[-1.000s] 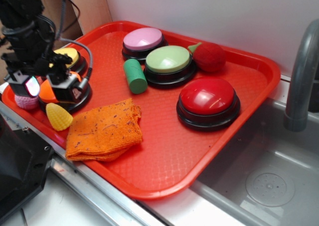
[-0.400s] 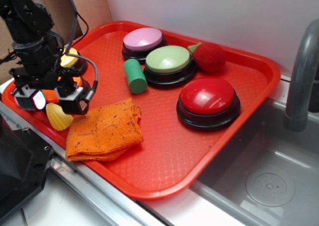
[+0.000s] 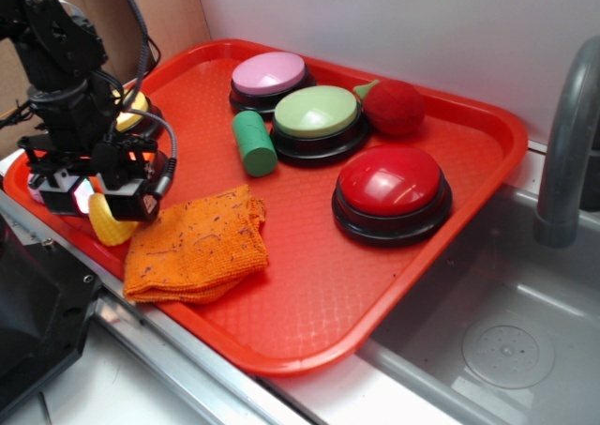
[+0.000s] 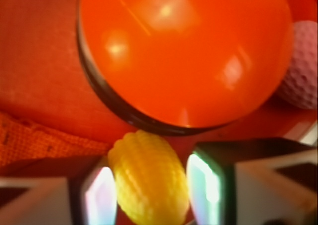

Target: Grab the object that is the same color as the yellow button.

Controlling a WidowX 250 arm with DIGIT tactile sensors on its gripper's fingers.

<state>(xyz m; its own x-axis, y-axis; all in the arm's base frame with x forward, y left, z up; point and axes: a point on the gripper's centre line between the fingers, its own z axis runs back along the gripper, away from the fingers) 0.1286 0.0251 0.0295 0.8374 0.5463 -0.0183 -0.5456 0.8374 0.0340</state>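
In the wrist view, the yellow corn cob (image 4: 149,178) is seen lying between the two fingers (image 4: 102,195) of the gripper (image 4: 151,192), which are spread to either side of it; whether the pads touch it cannot be told, and the jaws are open. Just beyond the corn, the orange-topped button (image 4: 184,51) on its black base fills most of that view, with the pink knitted ball (image 4: 300,68) at its right edge and the orange cloth (image 4: 35,143) at lower left. In the exterior view, the gripper (image 3: 94,195) is lowered over the corn cob (image 3: 111,220) at the near left corner of the red tray (image 3: 375,303), beside the orange cloth (image 3: 197,242). The yellow button (image 3: 131,111) is partly hidden behind the arm. Farther back, a green cylinder (image 3: 253,142), a light green-topped button (image 3: 317,113), a red button (image 3: 391,186), a pink-topped button (image 3: 269,73) and a red knitted toy (image 3: 394,106) are found on the tray.
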